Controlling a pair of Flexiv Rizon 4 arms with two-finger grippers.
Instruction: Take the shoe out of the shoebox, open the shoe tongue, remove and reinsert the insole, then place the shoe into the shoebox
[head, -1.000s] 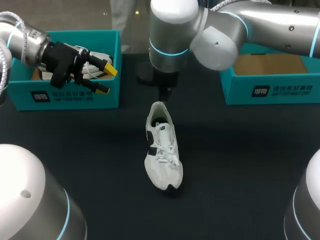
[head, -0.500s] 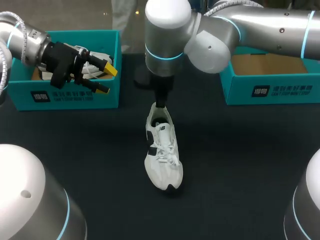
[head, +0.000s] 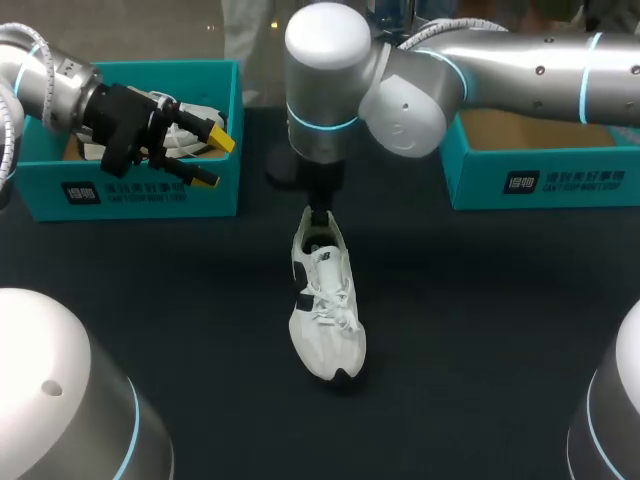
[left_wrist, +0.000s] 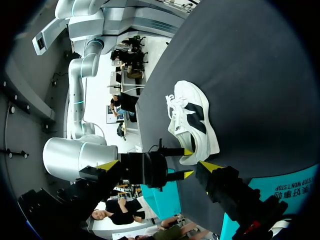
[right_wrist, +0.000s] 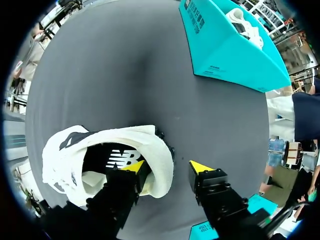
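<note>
A white shoe (head: 325, 300) with black accents lies on the dark table, toe toward me. My right gripper (head: 320, 213) hangs straight down over its heel. In the right wrist view the right gripper (right_wrist: 166, 167) straddles the heel collar of the shoe (right_wrist: 100, 150): one finger is inside the opening above the dark insole (right_wrist: 117, 159), and the other stands outside, apart from the heel, so it is open. My left gripper (head: 213, 160) stays open and empty in front of the left teal shoebox (head: 130, 185). From the left wrist view, the left gripper (left_wrist: 159, 165) faces the shoe (left_wrist: 192, 120).
The left shoebox holds another white shoe (head: 185, 130). A second teal shoebox (head: 540, 180) with a bare cardboard floor stands at the back right. Dark table surface surrounds the shoe on all sides.
My right gripper's fingers have spread apart at the shoe's heel, and the right arm has shifted slightly leftward. The shoe and the left arm have not moved.
</note>
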